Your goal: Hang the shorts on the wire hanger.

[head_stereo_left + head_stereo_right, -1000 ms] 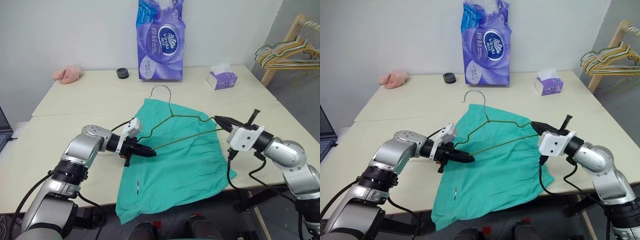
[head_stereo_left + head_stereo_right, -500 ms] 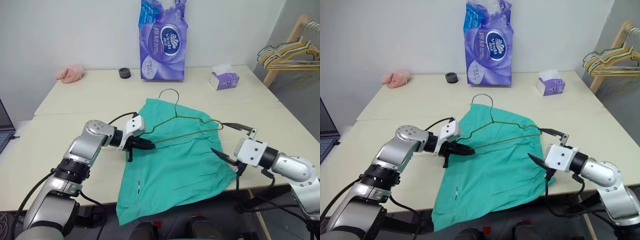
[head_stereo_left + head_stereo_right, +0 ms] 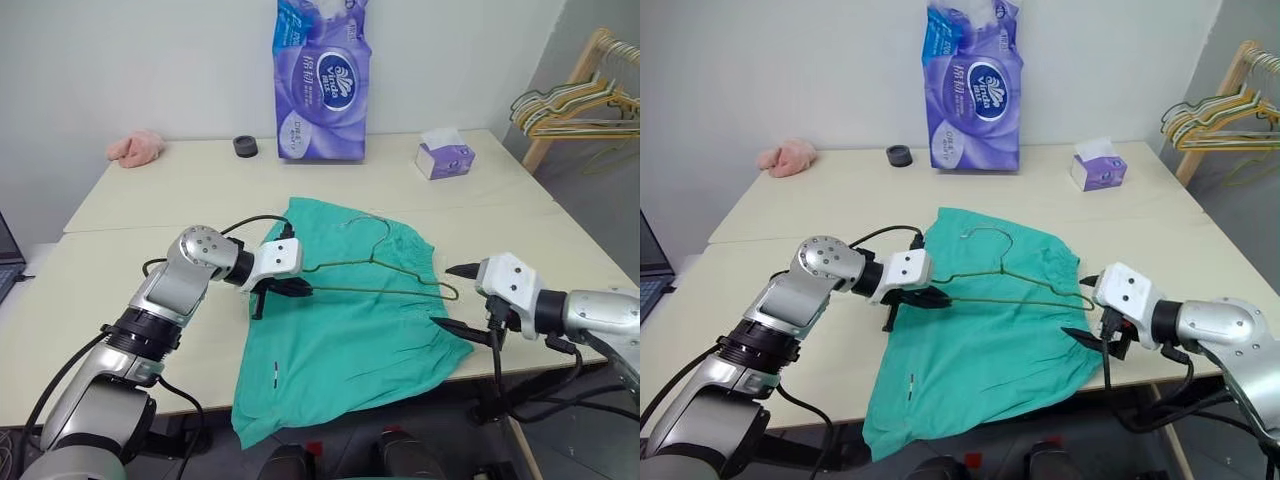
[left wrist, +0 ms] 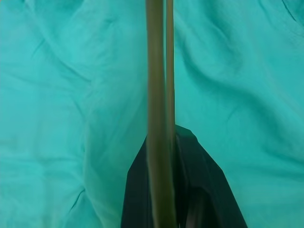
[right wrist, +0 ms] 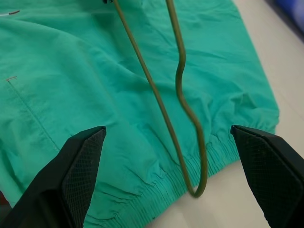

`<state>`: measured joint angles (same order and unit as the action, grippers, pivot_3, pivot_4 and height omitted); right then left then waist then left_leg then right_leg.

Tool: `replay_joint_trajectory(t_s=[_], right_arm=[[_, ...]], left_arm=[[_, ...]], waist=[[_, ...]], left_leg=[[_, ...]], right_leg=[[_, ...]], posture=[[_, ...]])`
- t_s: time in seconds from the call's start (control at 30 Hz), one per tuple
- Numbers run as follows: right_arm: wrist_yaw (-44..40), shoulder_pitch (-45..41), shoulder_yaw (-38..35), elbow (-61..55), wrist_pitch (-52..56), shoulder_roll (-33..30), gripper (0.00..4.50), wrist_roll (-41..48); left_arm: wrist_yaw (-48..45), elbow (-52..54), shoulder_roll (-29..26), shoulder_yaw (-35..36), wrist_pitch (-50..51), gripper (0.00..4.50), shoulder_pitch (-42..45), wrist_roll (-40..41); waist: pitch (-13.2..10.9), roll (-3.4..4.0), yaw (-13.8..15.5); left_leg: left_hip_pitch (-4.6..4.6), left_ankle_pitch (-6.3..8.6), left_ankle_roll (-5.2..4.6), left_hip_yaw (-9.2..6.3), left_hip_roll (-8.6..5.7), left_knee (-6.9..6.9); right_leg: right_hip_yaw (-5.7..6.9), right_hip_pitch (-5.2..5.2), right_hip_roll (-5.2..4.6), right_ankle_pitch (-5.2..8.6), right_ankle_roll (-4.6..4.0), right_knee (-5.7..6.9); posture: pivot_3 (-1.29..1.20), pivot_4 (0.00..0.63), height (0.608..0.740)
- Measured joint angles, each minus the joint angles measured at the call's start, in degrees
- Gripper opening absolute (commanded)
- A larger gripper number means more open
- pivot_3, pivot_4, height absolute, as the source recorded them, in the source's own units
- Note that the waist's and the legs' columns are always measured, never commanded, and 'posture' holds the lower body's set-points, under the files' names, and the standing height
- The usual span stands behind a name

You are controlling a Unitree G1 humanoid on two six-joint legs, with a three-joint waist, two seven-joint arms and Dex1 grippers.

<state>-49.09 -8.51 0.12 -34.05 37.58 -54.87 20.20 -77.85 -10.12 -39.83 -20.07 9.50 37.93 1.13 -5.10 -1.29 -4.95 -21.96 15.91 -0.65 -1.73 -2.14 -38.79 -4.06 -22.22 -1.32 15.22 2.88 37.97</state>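
The teal-green shorts (image 3: 350,335) lie spread on the table (image 3: 150,200), with one leg hanging over the front edge. The olive-gold wire hanger (image 3: 385,290) is held nearly upright above them, its hook (image 3: 375,222) raised. My left gripper (image 3: 296,288) is shut on the hanger's left end; the left wrist view shows the wire (image 4: 156,118) clamped between the black fingers (image 4: 199,190). At the shorts' right edge my right gripper (image 3: 456,298) stands open. The hanger's right corner (image 5: 197,190) lies between its spread fingers (image 5: 76,175) without touching them, over the elastic waistband (image 5: 156,190).
A purple tissue pack (image 3: 322,80), a black roll (image 3: 245,146), a small tissue box (image 3: 445,158) and a pink fluffy cloth (image 3: 135,148) sit along the table's far side. A bunch of hangers (image 3: 565,105) hangs on a wooden rack at the right.
My right gripper opened, let go of the hanger's right end and drew back toward the table's front edge. The left wrist rolled, and the hanger tipped from leaning to nearly upright over the shorts.
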Motion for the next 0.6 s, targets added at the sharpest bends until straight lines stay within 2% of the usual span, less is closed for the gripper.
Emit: replay_joint_trajectory(t_s=[0.23, 0.43, 0.53, 0.6], right_arm=[[-1.77, -6.61, 10.09, 5.55, 2.85, -0.03, 4.48, -4.0], [-3.32, -10.63, 13.96, 7.85, 6.33, -0.15, 4.48, -5.51], [-3.85, -11.91, 15.01, 7.93, 7.92, -0.12, 3.92, -5.6], [-4.35, -13.07, 16.02, 7.94, 9.05, -0.12, 3.33, -5.77]], left_arm=[[-0.3, 1.87, 0.26, -0.57, -0.19, 0.0, -0.09, -0.81], [-0.29, 2.82, 0.49, -0.6, -0.78, 0.0, -0.09, -1.4], [-0.24, 2.91, 0.57, -0.6, -1.17, 0.0, -0.09, -1.63], [-0.17, 3.07, 0.68, -0.62, -1.39, 0.0, -0.09, -2.12]], waist=[[-0.01, 0.01, 0.0], [-0.01, 0.01, 0.01], [-0.01, 0.02, 0.01], [-0.01, 0.01, -0.01]], left_leg=[[-0.03, 0.0, 0.0, 0.01, 0.0, 0.0], [-0.03, 0.0, 0.0, 0.0, 0.0, 0.0], [-0.04, 0.0, 0.0, -0.02, 0.0, 0.0], [-0.04, 0.0, 0.0, -0.02, 0.0, 0.0]], right_leg=[[-0.01, -0.04, -0.01, 0.0, 0.0, 0.01], [0.02, -0.04, -0.02, -0.01, -0.01, 0.02], [0.04, -0.05, -0.03, -0.01, -0.01, 0.02], [0.05, -0.05, -0.04, -0.01, -0.01, 0.02]], posture=[[-0.14, 0.069, 0.74], [-0.14, 0.063, 0.74], [-0.14, 0.061, 0.74], [-0.14, 0.06, 0.74]])
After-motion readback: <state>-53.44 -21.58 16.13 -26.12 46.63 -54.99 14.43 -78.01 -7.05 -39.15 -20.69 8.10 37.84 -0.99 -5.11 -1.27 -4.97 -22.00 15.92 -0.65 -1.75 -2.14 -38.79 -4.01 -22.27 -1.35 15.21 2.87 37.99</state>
